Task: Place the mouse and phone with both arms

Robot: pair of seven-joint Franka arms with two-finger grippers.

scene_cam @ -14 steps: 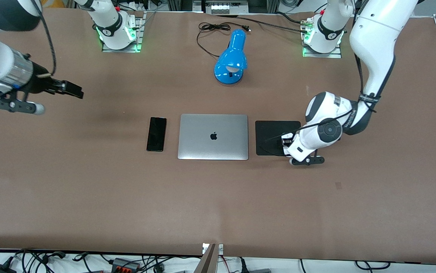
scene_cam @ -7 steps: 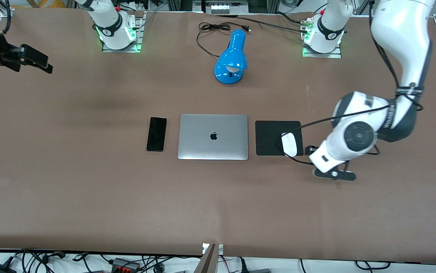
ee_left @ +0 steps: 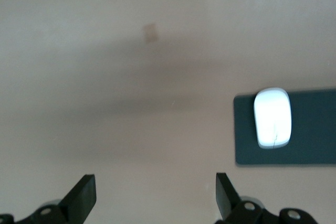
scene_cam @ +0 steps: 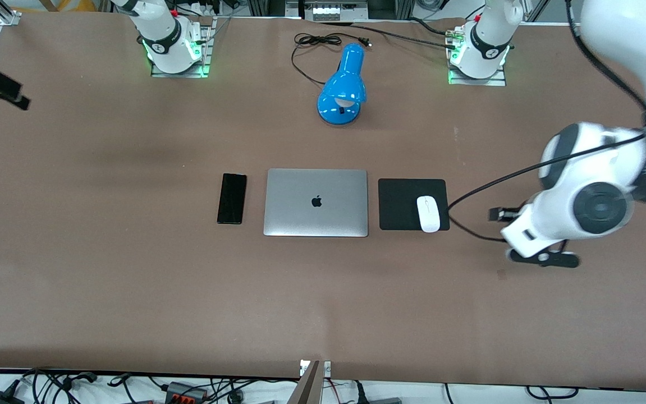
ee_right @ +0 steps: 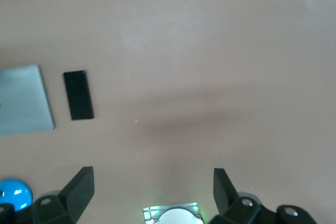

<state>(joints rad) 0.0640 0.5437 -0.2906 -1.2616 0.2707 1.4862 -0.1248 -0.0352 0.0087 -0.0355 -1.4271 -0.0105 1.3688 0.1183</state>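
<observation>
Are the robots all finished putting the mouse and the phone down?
It looks finished. The mouse lies on the black mat and the phone lies flat beside the laptop. Nothing is in hand: the left gripper and right gripper are both open and empty over bare table. Nothing looks left.

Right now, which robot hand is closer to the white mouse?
The left one. The left gripper is open over bare table just past the mouse pad where the mouse lies. The right gripper is open, up by the right arm's table end.
</observation>
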